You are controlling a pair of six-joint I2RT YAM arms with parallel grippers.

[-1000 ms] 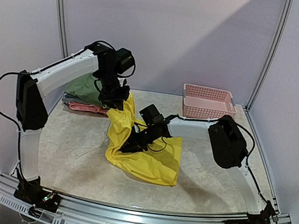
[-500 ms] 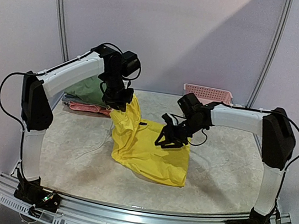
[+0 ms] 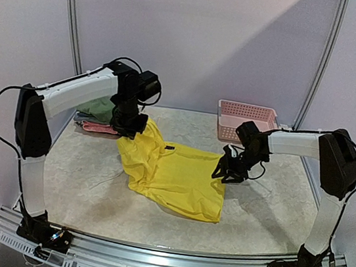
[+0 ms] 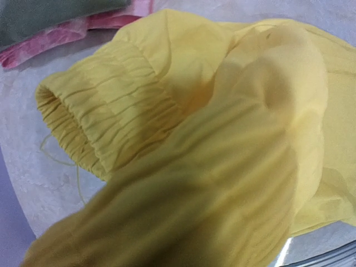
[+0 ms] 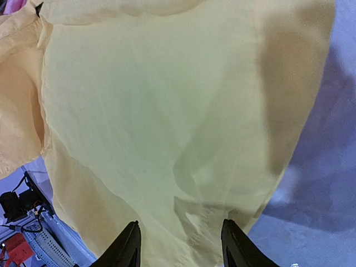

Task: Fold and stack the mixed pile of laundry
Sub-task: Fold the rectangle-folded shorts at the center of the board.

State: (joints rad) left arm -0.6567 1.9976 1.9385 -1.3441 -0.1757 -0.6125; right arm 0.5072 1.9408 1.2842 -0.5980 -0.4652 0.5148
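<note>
The left gripper (image 3: 130,129) is clamped on a corner of the yellow shorts (image 3: 172,176) near the gathered waistband (image 4: 94,128), holding that end lifted a little off the table (image 3: 266,212). Its own camera shows cloth covering part of the view and no fingers, so the grip has to be read from the overhead view. The raised hold looks like an anchor that keeps one end taut so the garment can lie spread. The right gripper (image 5: 181,245) has its fingers apart and grips nothing, sitting low over the opposite hem where the fabric rests flat. Being at the far end of the stretch probably serves to leave the shorts open for a fold. Between the two arms the shorts lie mid-table, mostly flat, with a wrinkled lobe toward the near edge. Just behind the left gripper, at the far left, the olive-green shirt (image 3: 95,107) sits on a pink garment (image 3: 99,127), apparently the stack the shorts will join. The pink basket (image 3: 249,122) stands apart at the far right.
</note>
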